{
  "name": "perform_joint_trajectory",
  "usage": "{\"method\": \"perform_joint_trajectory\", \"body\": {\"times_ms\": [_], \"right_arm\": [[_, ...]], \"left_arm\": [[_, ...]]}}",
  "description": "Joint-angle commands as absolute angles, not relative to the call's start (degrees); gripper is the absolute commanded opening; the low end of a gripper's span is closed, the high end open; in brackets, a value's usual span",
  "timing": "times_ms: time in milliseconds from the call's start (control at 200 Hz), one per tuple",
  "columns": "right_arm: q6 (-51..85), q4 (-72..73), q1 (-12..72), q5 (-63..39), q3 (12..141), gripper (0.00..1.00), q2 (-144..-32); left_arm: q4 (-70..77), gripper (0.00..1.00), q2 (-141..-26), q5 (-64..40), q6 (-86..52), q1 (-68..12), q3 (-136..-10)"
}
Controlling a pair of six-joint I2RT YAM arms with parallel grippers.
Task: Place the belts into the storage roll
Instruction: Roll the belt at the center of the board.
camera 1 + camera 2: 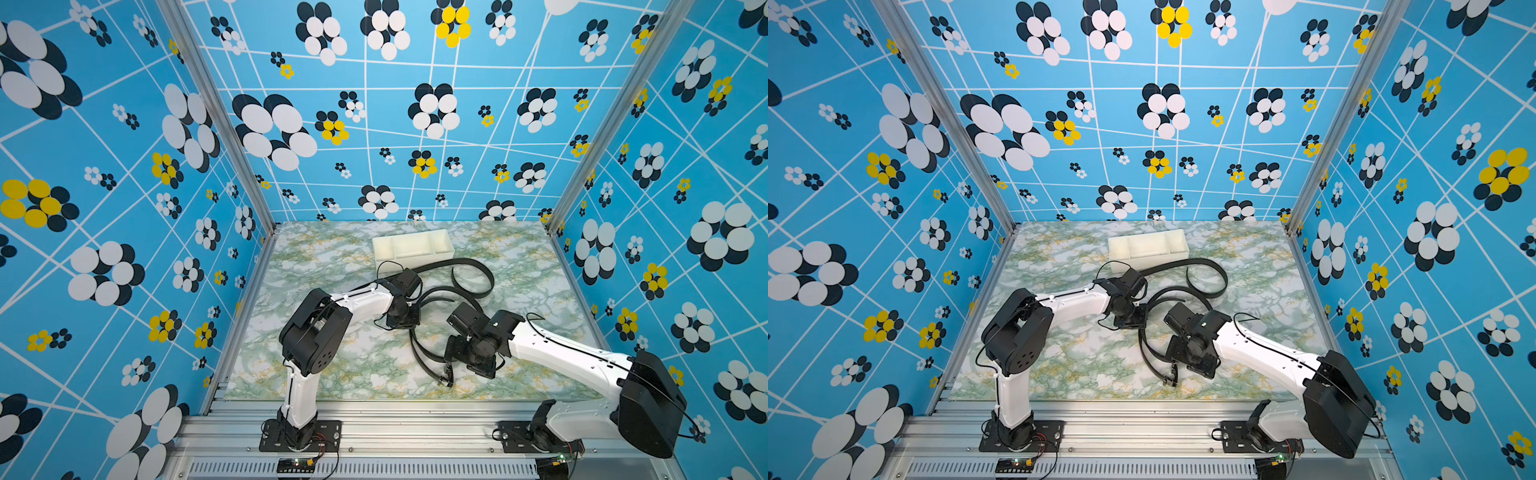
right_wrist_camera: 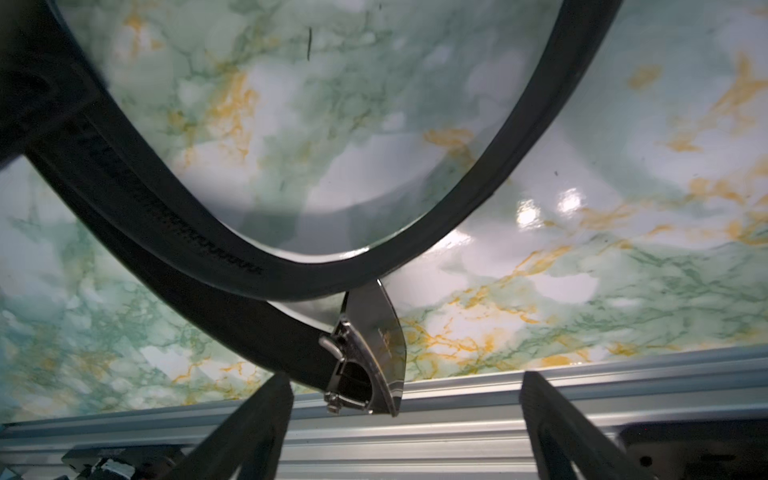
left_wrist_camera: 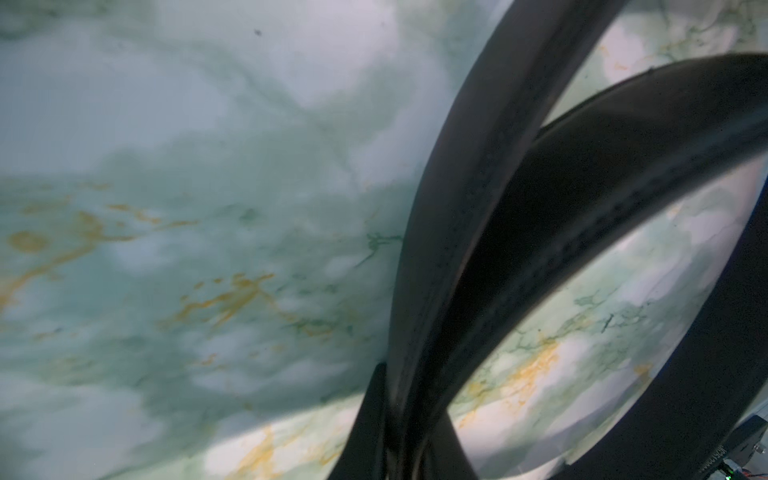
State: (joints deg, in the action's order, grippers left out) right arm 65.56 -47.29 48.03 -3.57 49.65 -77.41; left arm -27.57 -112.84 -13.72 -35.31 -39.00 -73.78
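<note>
The task is at its opening step, gathering loose strap: the storage roll (image 1: 419, 262) sits empty near the left hand (image 3: 405, 440), on its far side, long axis crosswise to that arm's reach. The left hand is clenched on the belts (image 1: 484, 286); in its wrist view two black bands run together into the pinch, though whether both are caught cannot be told. The right hand (image 2: 403, 376) is released, its fingers (image 2: 266, 415) spread wide, and a buckle (image 2: 365, 361) lies just ahead of them on the surface (image 1: 332, 365), apparently untouched. The belts stand on edge in open loops with no single straight axis. One big loop curls beyond the right hand towards the roll, while the buckle end points back at the rail (image 2: 623, 365) by the arm bases. The next move probably calls for closing on that buckle end and winding the strap tight, since such wide loops would not fit a compartment.
</note>
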Motion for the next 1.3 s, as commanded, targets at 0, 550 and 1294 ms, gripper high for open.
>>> {"method": "perform_joint_trajectory", "body": {"times_ms": [0, 550, 1294], "right_arm": [[67.40, -43.90, 49.42, -4.63, 47.77, 0.88, -79.47], [67.22, -42.87, 50.01, -0.43, 43.97, 0.21, -83.97], [44.73, -47.81, 24.44, 13.05, 43.38, 0.19, -76.03]], "left_arm": [[-29.24, 0.02, -115.61, -11.07, -35.15, -38.38, -73.21], [-32.08, 0.20, -117.79, -7.63, -35.75, -37.30, -75.70], [-45.52, 0.00, -115.36, 7.08, -11.37, -34.23, -73.57]]}}
